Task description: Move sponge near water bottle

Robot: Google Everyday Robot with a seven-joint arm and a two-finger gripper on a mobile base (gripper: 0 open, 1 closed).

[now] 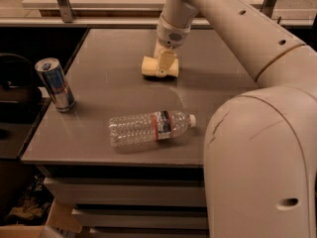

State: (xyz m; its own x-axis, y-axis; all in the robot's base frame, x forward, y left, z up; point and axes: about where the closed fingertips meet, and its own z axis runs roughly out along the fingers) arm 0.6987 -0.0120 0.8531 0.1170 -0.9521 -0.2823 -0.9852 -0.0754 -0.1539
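A pale robot arm [237, 29] reaches from the near right corner across a grey table [109, 83]. Its gripper [166, 66] points straight down at the far middle of the tabletop. The gripper sits right on the sponge [148, 66], a small pale yellow block lying flat on the table. The sponge shows on both sides of the gripper, mostly on its left in the picture. Gripper and sponge are nearly the same cream colour, so it cannot be told whether the gripper is apart, together or clamped on the sponge. The water bottle [148, 128] is a clear ribbed one with a red and dark label. It lies on its side nearer the camera than the gripper, well apart from it, with its white cap pointing to the picture's right. A blue and silver can [54, 85] stands upright far off to the gripper's left in the picture, near the table's edge. The step in hand appears to be the grasp itself, with the carrying not yet begun. The next move probably calls for a firm hold on the soft block, a small lift, then travel toward the camera. It should set the sponge down just beside the bottle without nudging it, since a bottle on its side may roll.
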